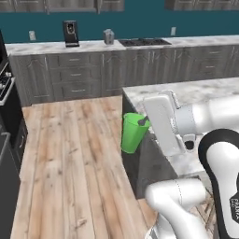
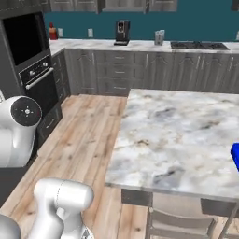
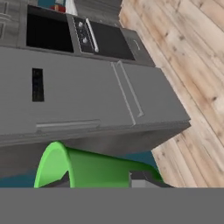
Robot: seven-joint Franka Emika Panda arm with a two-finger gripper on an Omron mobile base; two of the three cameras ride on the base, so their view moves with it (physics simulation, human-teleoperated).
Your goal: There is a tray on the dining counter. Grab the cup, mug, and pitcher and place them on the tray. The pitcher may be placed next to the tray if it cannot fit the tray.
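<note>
Gripper (image 1: 145, 120) jaws, closed narrowly on the rim of the bright green tapered handleless cup (image 1: 132, 132), carry it tilted beyond the edge of the white-grey marble dining counter (image 2: 172, 135), probably for transfer to the bright blue shallow tray (image 2: 235, 156), well apart.

The white arm rises from the lower right of the left base view, bends at a dark elbow joint and reaches leftward. Its hand (image 1: 145, 122) is turned sideways, closed on the rim of the green cup (image 1: 132, 133), which hangs tilted off the surface's edge.
</note>
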